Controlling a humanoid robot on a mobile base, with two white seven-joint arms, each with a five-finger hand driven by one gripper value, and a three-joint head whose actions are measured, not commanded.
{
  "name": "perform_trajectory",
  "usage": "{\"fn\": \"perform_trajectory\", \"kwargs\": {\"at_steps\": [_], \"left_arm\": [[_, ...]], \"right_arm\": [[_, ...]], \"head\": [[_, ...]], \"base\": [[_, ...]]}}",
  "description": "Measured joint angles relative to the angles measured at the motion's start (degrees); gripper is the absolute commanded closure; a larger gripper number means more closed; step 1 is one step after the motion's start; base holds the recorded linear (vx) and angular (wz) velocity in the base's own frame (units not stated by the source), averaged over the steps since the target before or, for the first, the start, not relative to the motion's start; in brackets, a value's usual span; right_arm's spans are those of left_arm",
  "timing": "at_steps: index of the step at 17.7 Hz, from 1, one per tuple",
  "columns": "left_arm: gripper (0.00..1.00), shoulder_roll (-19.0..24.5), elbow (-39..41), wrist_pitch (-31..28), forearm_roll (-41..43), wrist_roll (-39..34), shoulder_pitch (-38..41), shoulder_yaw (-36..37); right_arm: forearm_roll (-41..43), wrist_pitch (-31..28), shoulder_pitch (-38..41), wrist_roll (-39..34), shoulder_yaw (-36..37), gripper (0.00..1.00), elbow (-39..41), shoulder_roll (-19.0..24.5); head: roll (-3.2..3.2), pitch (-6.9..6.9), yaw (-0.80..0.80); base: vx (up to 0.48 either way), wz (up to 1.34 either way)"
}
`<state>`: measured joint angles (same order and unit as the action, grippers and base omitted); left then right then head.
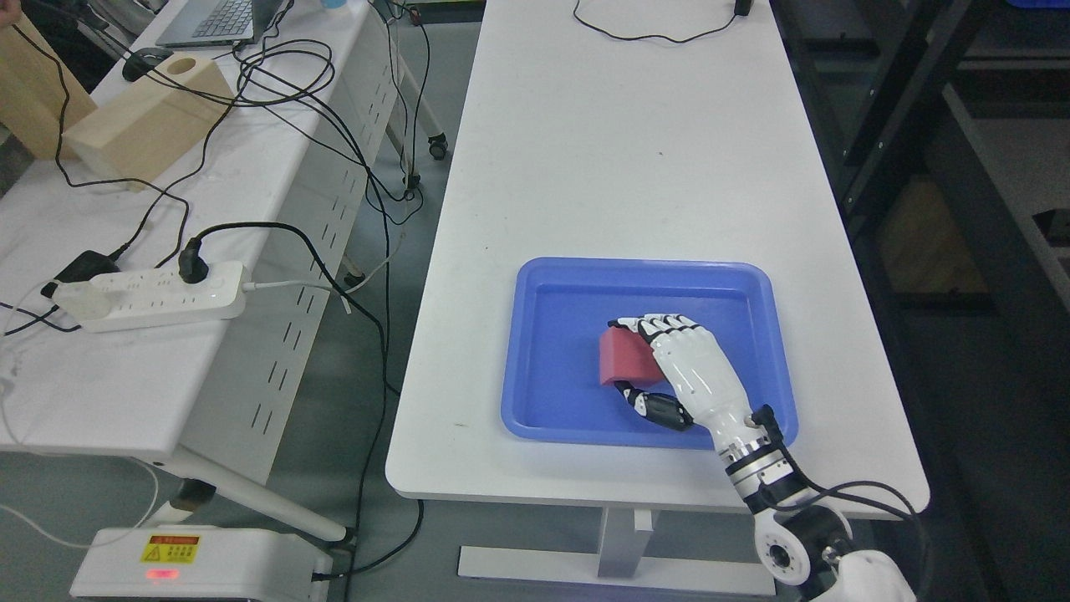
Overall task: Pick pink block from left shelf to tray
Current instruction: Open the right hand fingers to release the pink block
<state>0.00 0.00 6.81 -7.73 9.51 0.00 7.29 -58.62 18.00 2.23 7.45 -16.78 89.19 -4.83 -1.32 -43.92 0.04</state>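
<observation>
Right forearm enters from the lower right corner; the right robot hand [669, 359] reaches over the near rim of the blue tray [543, 418]. Fingers [660, 324] curl over the top of the pink block [623, 358], thumb [656, 407] against its near side: a closed grasp on the block. Left arm not seen.

Pink block sits inside the tray, slightly left of centre. Whether it rests on the tray floor or hangs just above it cannot be told from this angle.

Step, judged: placement, at or near release. A shelf appears in view. Next move calls for opening the fingers once the block is down, then lifting the hand straight clear so the thumb does not drag the block along or tip it. Risk looks low, since the tray rim would stop a slide.

Surface: white table [627, 150], tray near its front edge, a black cable [635, 35] lying at the far end. To the left, a second white table [100, 385] carries a power strip [150, 294], tangled cables, a wooden block with a round hole [150, 117] and a laptop [221, 21]. Dark shelving frame [919, 125] at right. Grey floor.
</observation>
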Motion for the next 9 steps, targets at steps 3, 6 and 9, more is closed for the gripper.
{"fn": "perform_trajectory", "kwargs": {"at_steps": [3, 6, 9], "left_arm": [[0.0, 0.0, 0.0, 0.0, 0.0, 0.0, 0.0, 0.0], [0.0, 0.0, 0.0, 0.0, 0.0, 0.0, 0.0, 0.0], [0.0, 0.0, 0.0, 0.0, 0.0, 0.0, 0.0, 0.0]], "right_arm": [[0.38, -0.01, 0.26, 0.07, -0.03, 0.31, -0.01, 0.06], [1.48, -0.34, 0.46, 0.09, 0.02, 0.25, -0.03, 0.11], [2.89, -1.29, 0.55, 0.11, 0.08, 0.19, -0.04, 0.22]], "head": [[0.0, 0.0, 0.0], [0.0, 0.0, 0.0], [0.0, -0.01, 0.0]], "base": [[0.0, 0.0], [0.0, 0.0], [0.0, 0.0]]}}
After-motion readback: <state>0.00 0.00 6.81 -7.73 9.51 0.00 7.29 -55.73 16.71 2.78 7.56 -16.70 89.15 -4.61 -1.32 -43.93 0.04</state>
